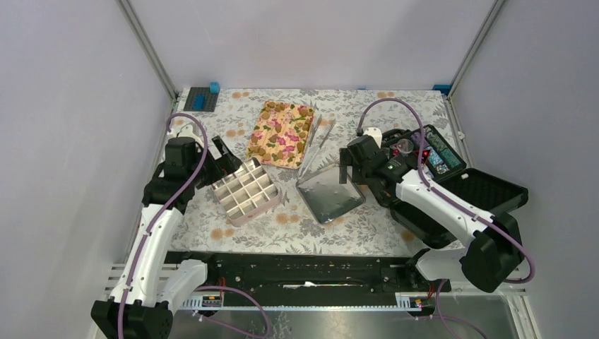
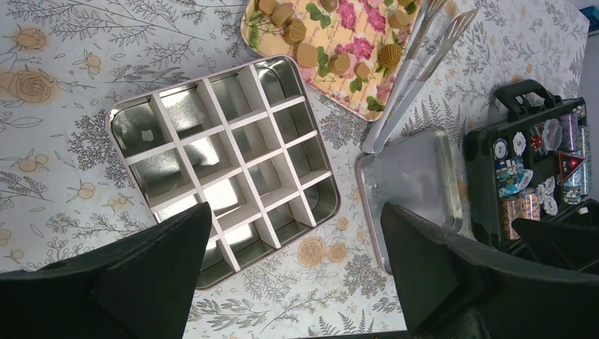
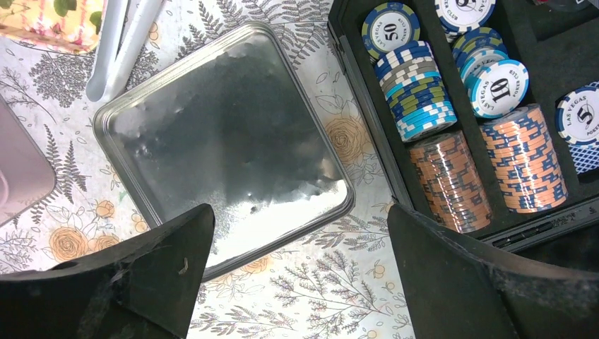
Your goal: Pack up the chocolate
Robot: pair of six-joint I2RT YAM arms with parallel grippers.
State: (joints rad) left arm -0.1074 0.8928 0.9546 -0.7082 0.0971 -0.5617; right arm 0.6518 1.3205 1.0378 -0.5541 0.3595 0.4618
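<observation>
We record two arms of like build: the left arm [image 1: 150, 240] and right arm [image 1: 441, 205] show white link shells, black joint housings and black bases. A purple cable [image 1: 205, 148] runs along each. The left gripper [image 2: 295, 212] and right gripper [image 3: 300, 212] carry matte black, wedge-shaped fingers [image 2: 152, 275]; one right finger bears a small pale scuff.

I see the divided tin [image 1: 244, 192] left of the lid [image 1: 328, 196]; behind them the tray [image 1: 282, 134] holding chocolate [image 2: 307, 55], tongs [image 1: 319, 145] beside it; case [image 1: 494, 192] far right.
</observation>
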